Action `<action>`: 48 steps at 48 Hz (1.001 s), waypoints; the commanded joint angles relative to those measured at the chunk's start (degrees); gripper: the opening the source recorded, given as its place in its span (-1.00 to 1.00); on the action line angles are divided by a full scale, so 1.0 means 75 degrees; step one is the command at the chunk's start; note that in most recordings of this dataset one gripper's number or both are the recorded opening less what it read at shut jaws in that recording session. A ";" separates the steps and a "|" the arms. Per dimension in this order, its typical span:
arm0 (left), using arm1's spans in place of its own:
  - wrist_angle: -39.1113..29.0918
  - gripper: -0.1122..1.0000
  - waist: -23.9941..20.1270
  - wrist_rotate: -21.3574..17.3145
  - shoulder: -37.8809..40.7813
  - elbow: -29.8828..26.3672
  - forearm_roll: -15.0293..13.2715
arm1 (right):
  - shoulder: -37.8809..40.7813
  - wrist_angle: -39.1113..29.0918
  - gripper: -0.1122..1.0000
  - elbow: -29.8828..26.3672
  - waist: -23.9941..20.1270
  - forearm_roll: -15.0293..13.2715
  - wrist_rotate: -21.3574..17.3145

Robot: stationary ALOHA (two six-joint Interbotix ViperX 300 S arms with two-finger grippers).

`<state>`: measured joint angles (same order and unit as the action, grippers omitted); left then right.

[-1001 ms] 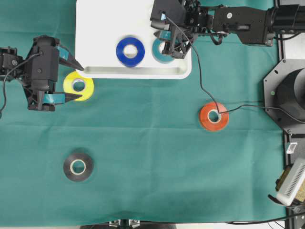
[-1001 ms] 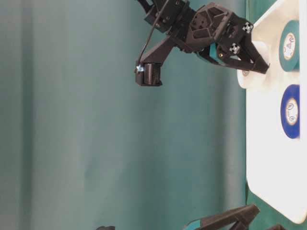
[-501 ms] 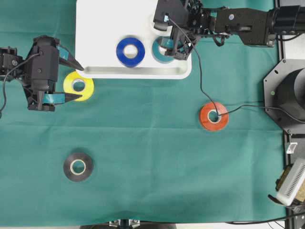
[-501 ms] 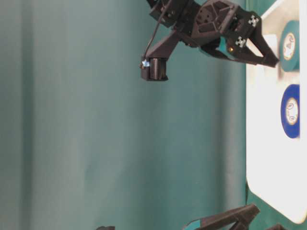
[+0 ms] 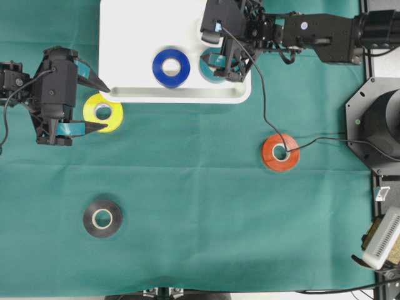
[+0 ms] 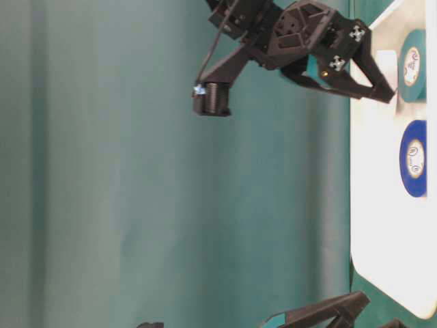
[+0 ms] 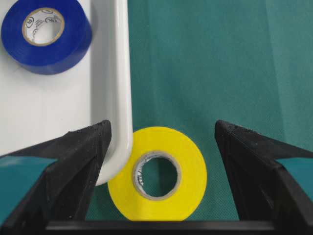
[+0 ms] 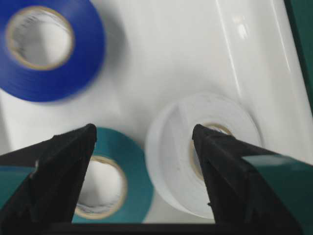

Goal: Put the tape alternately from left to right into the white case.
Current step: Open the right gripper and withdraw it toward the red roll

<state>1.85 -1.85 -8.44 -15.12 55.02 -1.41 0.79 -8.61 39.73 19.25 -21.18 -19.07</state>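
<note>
- The white case [image 5: 131, 37] sits at the top of the green cloth [image 5: 200, 206] and serves as the reference for all positions below.
- Inside the case: a blue tape roll [image 5: 170, 67] lies flat near its middle, and a teal tape roll [image 5: 210, 70] lies just right of the blue one. The right wrist view shows a white tape roll [image 8: 205, 152] lying flat beside the teal one, toward the case's right rim.
- The right gripper [image 5: 226, 59] hangs over the right end of the case, jaws spread wide and holding nothing. The teal and white rolls lie below and between its fingers, apart from them. Judgement: the wide stance fits a roll set down in the case.
- The left gripper [image 5: 84, 103] stands just off the case's lower left corner, jaws wide and empty.
- The yellow tape roll [image 7: 156, 172] lies flat on the cloth, touching or nearly touching that corner's rim. It sits between the open left fingers, ahead of the palm, with clearance on both sides.
- Judgement: the left hand is staged around the yellow roll because the alternating order gives it the next turn.
- Risk: the case rim lies close to one left finger; closing could nudge the case.
- Still outside, well below the case: an orange tape roll [image 5: 280, 152] to the right and a black tape roll [image 5: 102, 218] to the left.
</note>
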 commanded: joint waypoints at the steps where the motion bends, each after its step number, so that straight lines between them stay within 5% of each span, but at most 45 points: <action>1: 0.0070 0.71 0.0023 0.0012 -0.0070 -0.0094 -0.0012 | -0.0410 0.0059 0.67 -0.0059 -0.0293 0.0012 -0.0012; 29: 0.0059 0.71 0.0023 0.0012 -0.0070 -0.0117 -0.0012 | -0.0891 0.0176 0.67 0.0047 -0.2309 0.0012 -0.0012; 48: 0.0059 0.71 0.0023 0.0023 -0.0070 -0.0082 -0.0012 | -0.1184 0.1512 0.67 0.0633 -0.2578 0.0000 -0.0012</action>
<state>1.85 -1.85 -8.44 -15.12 55.02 -1.41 -5.71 1.41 44.21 -0.09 -21.18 -19.16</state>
